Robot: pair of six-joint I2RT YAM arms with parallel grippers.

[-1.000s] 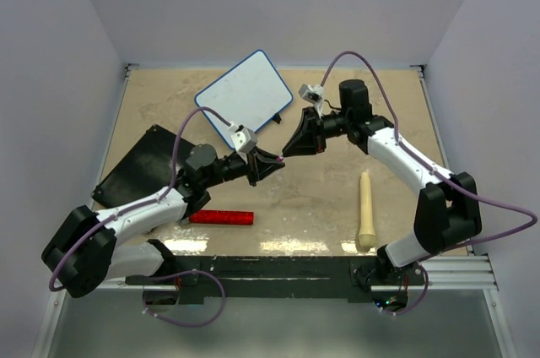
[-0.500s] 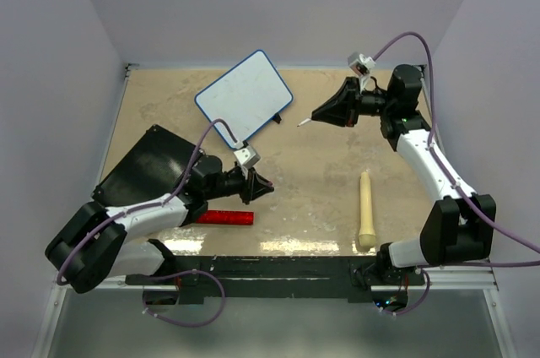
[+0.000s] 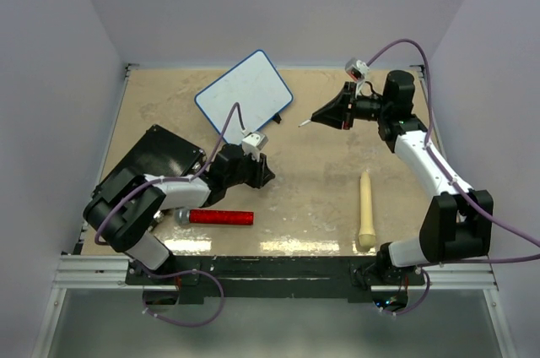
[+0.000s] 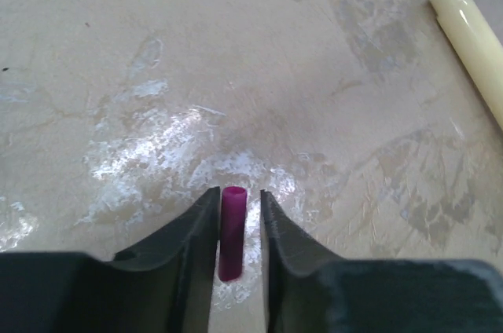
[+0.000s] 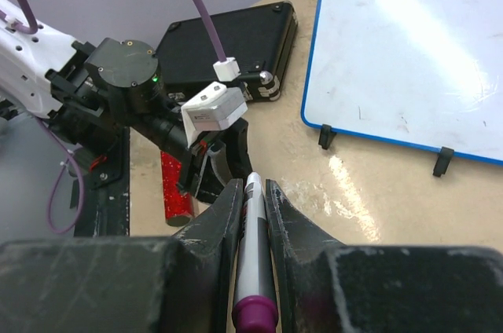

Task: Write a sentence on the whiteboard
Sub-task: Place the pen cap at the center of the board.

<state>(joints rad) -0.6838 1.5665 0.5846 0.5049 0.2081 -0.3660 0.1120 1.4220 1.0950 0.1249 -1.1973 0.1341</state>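
The whiteboard lies tilted at the back left, white with a blue rim. No sentence shows on it, only faint smudges. My right gripper hovers to the right of the board, shut on a grey-white marker pen with a purple rear end. The pen's bare tip points left. My left gripper sits low over the table in front of the board. A short purple cap rests between its jaws against the left finger, with a thin gap to the right finger.
A black flat slab lies at the left under my left arm. A red glittery cylinder lies near the front edge. A cream wooden stick lies at the right front. Walls close in three sides.
The two grippers met mid-table a second ago. My right arm has pulled back up and right with the pen. The left gripper has drawn back, sunk to the table and loosened round the cap.
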